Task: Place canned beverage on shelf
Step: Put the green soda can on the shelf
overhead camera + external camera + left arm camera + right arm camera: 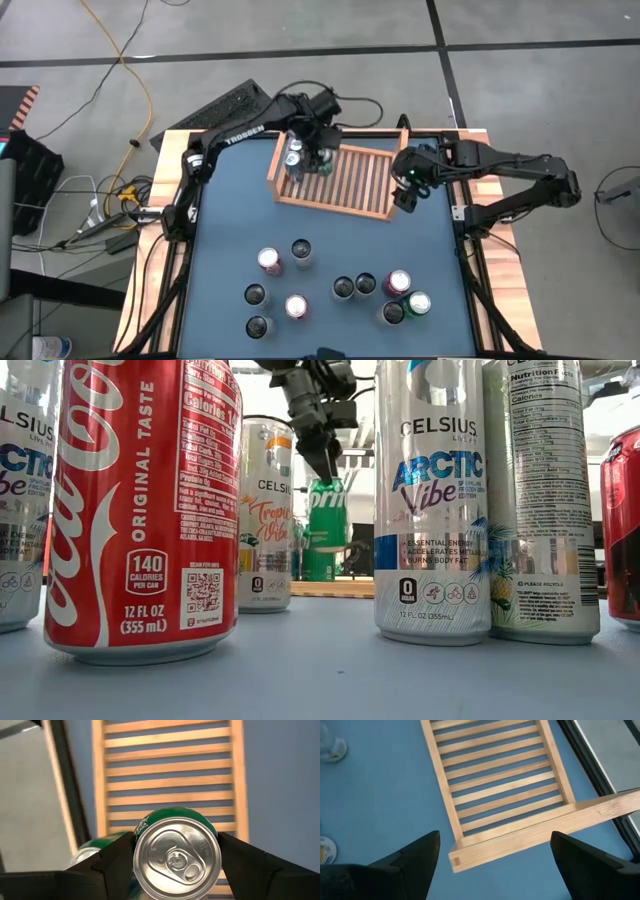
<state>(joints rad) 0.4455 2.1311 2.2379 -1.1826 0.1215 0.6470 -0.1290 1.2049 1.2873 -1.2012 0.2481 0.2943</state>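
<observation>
Left gripper [175, 857] hugging a green can [176, 855] from both sides, above the left end of the wooden shelf [350, 178], second can [293, 158] beside it, right gripper [495, 855] spread wide over the shelf's right corner, more cans [300, 250] on the blue tabletop [230, 220]

Left arm reaching far across, left gripper [318, 160] pointing down, fingers [112, 857] set either side of a green can [176, 852]. Right arm bent inward, right gripper [407, 190] hovering, jaws spread wide, empty.
</observation>
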